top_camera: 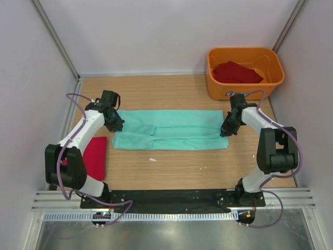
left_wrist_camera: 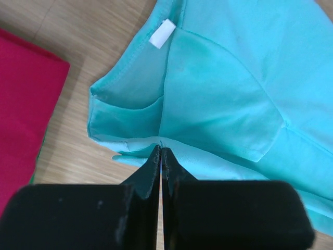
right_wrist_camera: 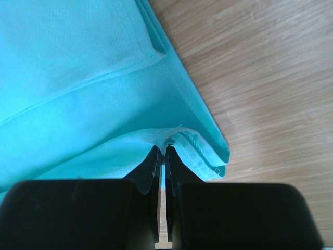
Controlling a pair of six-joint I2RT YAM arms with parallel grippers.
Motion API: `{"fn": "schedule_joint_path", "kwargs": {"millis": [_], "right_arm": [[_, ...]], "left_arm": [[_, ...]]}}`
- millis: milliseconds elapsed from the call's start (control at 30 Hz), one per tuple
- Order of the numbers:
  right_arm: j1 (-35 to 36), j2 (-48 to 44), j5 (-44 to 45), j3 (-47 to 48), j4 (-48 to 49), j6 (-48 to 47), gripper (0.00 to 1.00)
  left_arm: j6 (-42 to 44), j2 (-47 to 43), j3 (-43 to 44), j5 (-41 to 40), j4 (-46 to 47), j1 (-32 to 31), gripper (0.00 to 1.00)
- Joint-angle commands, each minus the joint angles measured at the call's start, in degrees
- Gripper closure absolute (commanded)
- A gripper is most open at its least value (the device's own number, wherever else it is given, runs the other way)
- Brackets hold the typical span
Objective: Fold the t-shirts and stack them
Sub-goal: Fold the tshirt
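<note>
A: Where is the green t-shirt [top_camera: 169,130] lying?

B: It is lying flat on the tabletop [top_camera: 171,172], nearer the arms than the orange tub [top_camera: 218,89]. It is stretching away to the tub's left as a long folded band.

A: What are the grippers doing?

B: The left gripper [left_wrist_camera: 161,152] is pinching the end farthest from the tub, where the white label [left_wrist_camera: 162,34] is showing. Its fingers are pressing together on a thin layer of cloth. The right gripper [right_wrist_camera: 162,151] is nipping the end nearest the tub. It is closed to a sliver, with the hem puckering between its tips.

A: How is that shirt going to handle?

B: It is looking light, soft and limp, so I am expecting it to sag and slip open if lifted by one point. Gripping both ends through every layer is looking safest.

A: And the tub?

B: A red t-shirt [top_camera: 237,73] is lying crumpled inside it. Another red t-shirt [top_camera: 96,156] is sitting folded on the tabletop, well apart from the tub, beyond the green one's far end.
</note>
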Motion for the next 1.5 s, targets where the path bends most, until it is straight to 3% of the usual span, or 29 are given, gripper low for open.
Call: {"fn": "schedule_joint_path", "kwargs": {"millis": [0, 1067, 1133, 1200, 1367, 1433, 1467], "right_arm": [[-0.61, 1.81, -0.79, 3.60, 1.55, -1.13, 0.98], [-1.93, 12.45, -2.38, 11.77, 3.04, 0.36, 0.94], [-3.60, 12.89, -2.38, 12.12, 3.31, 0.10, 0.91], [-3.95, 13.94, -2.20, 12.56, 3.92, -0.69, 0.78], [-4.48, 16.32, -0.01, 18.35, 2.61, -5.69, 0.62], [-4.39, 14.93, 2.26, 20.64, -0.29, -7.54, 0.59], [-4.39, 13.70, 2.72, 20.74, -0.99, -8.16, 0.58]], "left_arm": [[2.66, 2.03, 3.97, 1.02, 2.31, 0.66, 1.00], [7.05, 17.41, 16.19, 4.89, 0.99, 3.21, 1.00], [7.23, 18.12, 16.72, 4.71, 1.16, 3.29, 1.00], [7.58, 19.35, 17.33, 3.93, 1.60, 3.30, 1.00], [8.55, 23.74, 21.02, 3.04, -0.06, 3.82, 0.99], [8.72, 23.49, 21.90, 2.96, -1.03, 3.73, 0.91], [9.25, 22.70, 21.65, 2.96, -1.03, 3.73, 0.80]]}}
